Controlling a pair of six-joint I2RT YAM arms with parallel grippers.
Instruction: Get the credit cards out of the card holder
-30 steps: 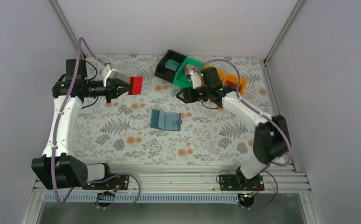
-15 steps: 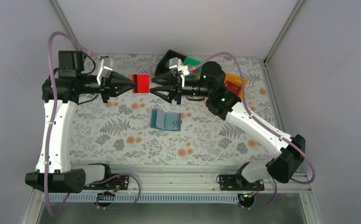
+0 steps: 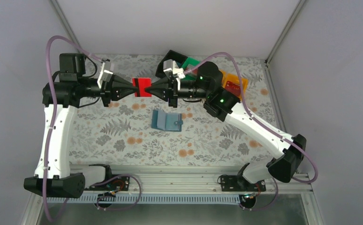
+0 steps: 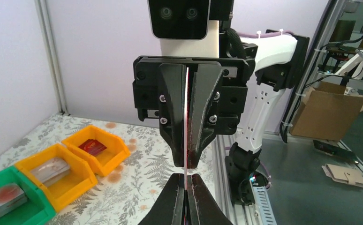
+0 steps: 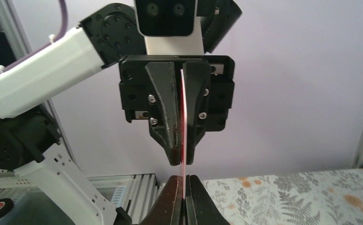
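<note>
A red credit card (image 3: 142, 87) hangs in the air over the back of the table, gripped from both ends. My left gripper (image 3: 133, 88) is shut on its left edge and my right gripper (image 3: 151, 90) is shut on its right edge, tips facing each other. In the left wrist view the card (image 4: 187, 169) shows edge-on between my own fingertips (image 4: 187, 180) and the opposite ones. The right wrist view shows the same thin red edge (image 5: 184, 168). The card holder (image 3: 166, 120), a blue-teal wallet, lies open on the table below, touched by neither gripper.
At the back stand a black bin (image 3: 166, 60), a green bin (image 3: 192, 62) and an orange bin (image 3: 235, 82). The left wrist view shows two orange bins (image 4: 105, 159), one with a red card (image 4: 91, 146), and the green bin (image 4: 11, 180) with a pale card.
My right arm swung left from the bins to meet the left gripper, and its jaws went from open to shut on the red card's free end. The left arm rose and turned.
</note>
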